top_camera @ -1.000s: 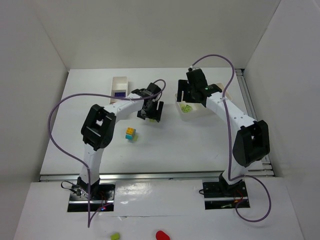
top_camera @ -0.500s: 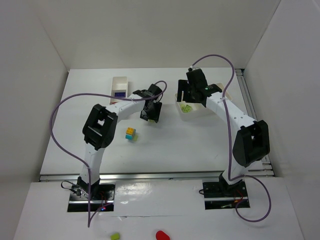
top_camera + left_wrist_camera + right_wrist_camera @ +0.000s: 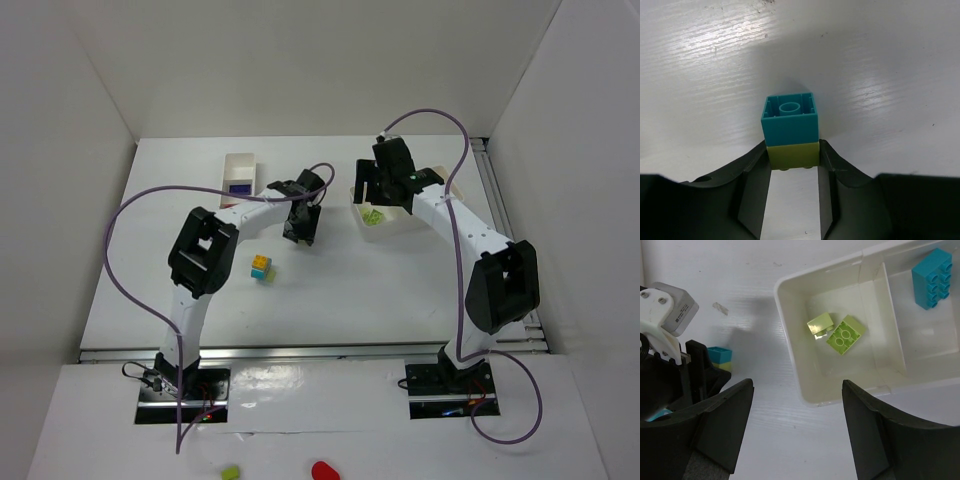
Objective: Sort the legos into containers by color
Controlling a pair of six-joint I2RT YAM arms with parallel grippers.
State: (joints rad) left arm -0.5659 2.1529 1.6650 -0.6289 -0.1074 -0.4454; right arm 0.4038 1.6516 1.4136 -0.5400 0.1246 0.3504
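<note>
A two-colour lego, cyan (image 3: 789, 120) stacked on lime (image 3: 793, 155), lies on its side on the white table. My left gripper (image 3: 793, 150) is shut on it, both fingers pressing the lime half; in the top view it (image 3: 302, 230) sits mid-table. My right gripper (image 3: 796, 390) is open and empty, hovering by the near-left corner of the right container (image 3: 790, 340). That container holds two lime bricks (image 3: 845, 335) in one compartment and a cyan brick (image 3: 932, 277) in the adjacent one. The held lego (image 3: 720, 357) also shows at the left of the right wrist view.
A second white container (image 3: 240, 170) stands at the back left with something blue in it. Another stacked lego (image 3: 261, 268), yellow, cyan and green, lies in front of the left arm. A lime piece (image 3: 231, 471) and a red piece (image 3: 324, 469) lie off the table near the bases.
My left gripper's fingers have closed in from wide open onto the cyan-and-lime lego. The right arm has not moved.
</note>
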